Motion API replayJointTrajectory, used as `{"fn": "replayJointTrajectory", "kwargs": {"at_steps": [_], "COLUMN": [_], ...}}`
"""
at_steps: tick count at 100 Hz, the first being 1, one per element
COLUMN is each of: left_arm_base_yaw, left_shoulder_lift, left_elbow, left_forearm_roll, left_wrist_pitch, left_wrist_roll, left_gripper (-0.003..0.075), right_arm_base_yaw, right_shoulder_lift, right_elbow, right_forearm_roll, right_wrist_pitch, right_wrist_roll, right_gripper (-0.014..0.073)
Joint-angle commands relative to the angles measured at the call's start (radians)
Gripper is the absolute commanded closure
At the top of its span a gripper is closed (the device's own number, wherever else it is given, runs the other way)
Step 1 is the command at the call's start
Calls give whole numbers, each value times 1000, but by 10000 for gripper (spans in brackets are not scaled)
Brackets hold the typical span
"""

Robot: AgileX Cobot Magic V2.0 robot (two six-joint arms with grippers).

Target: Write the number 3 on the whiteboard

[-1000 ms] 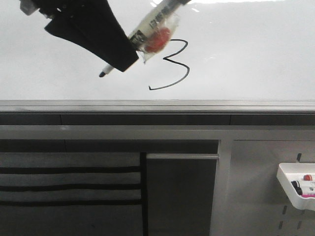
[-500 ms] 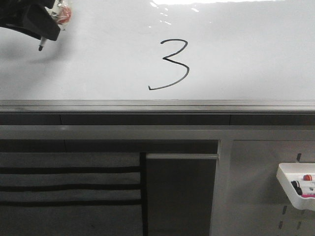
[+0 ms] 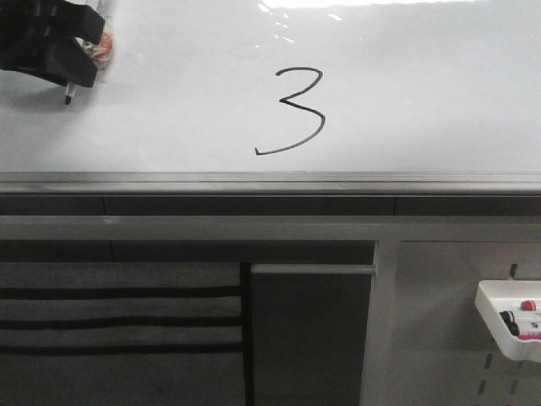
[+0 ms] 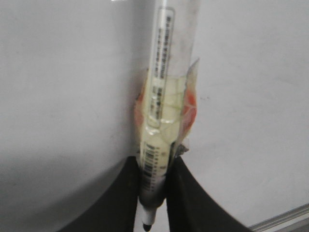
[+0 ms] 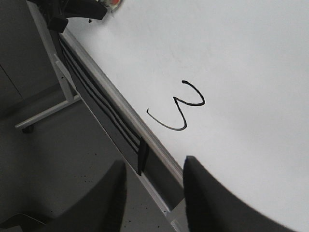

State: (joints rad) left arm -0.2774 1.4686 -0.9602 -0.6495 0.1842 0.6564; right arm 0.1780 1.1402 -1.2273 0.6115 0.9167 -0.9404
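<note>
Pulled off to upper left of front view since 1 s ago, left end effector (image 3: pixel 74 61) is clamped on marker (image 4: pixel 159 121), tip off whiteboard (image 3: pixel 423 93). Number 3 (image 3: pixel 296 110) sits upper centre, complete. Right end effector (image 5: pixel 154 193) wide, empty. Writing looks done; next prob. retreat/stow marker.

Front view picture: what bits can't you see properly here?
- Left gripper: cut off by the front view's top-left edge.
- Marker tip: too blurred in the left wrist view to tell if it touches the whiteboard.
- Tray: cut off by the right edge; contents too small.
</note>
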Motion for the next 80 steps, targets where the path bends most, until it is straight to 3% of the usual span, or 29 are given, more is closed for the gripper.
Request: {"fn": "replayJointTrajectory", "kwargs": {"at_steps": [1,80], "left_arm_base_yaw": [3,27], "left_shoulder_lift": [-29,-26], "left_elbow": [-26,-25], "left_forearm_roll": [-18,-21], "left_wrist_pitch": [-58,-15], "left_wrist_roll": [-8,-81], "left_gripper": [729,724], "right_arm_base_yaw": [-5,-5], "right_shoulder_lift": [-23,-23], "right_elbow": [-26,-26], "right_forearm_roll": [43,45], "right_wrist_pitch": [-39,-9], "right_wrist_roll": [2,8], "right_gripper": [349,349]}}
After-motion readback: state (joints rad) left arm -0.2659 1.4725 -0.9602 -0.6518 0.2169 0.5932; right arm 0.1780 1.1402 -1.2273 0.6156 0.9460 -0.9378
